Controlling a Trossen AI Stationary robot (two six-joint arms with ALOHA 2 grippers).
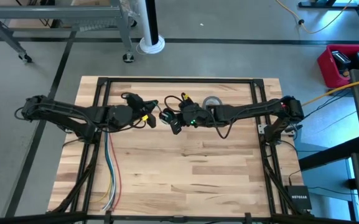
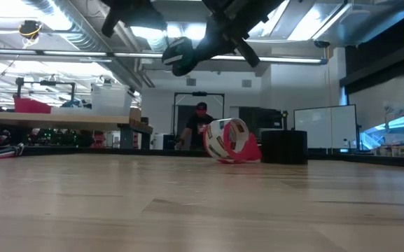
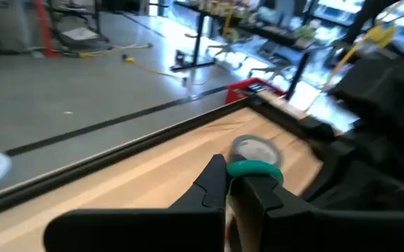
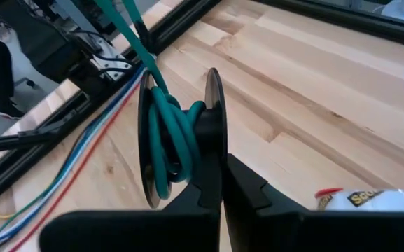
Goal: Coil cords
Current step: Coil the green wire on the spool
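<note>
The cord (image 4: 168,133) is green and wound in several turns between the two black discs of a small round spool (image 4: 145,140). One strand (image 4: 128,28) runs off the spool toward my left arm. Both grippers meet above the table's far middle: my right gripper (image 1: 170,121) is shut on the spool (image 2: 178,56), which is well above the wood. My left gripper (image 1: 152,119) is just to its left, shut on a bit of the green cord (image 3: 254,169). My left gripper pinches the green cord (image 3: 258,168) at its fingertips, and the cord lies across them. The fingers point nearly level toward the table's right side, clear of the wood. My right gripper pinches the rim of one spool disc (image 4: 214,126) between its two fingers, slanting down from the table's right. The spool is lifted clear, its discs on edge, with the strand leading away toward my left gripper.
A grey tape roll (image 1: 211,101) lies on the wood just beyond the grippers, toward the far edge (image 2: 230,140). Long green, yellow, red and white wires (image 1: 111,180) run along the table's left side to its near edge. A black frame (image 1: 179,79) borders the table.
</note>
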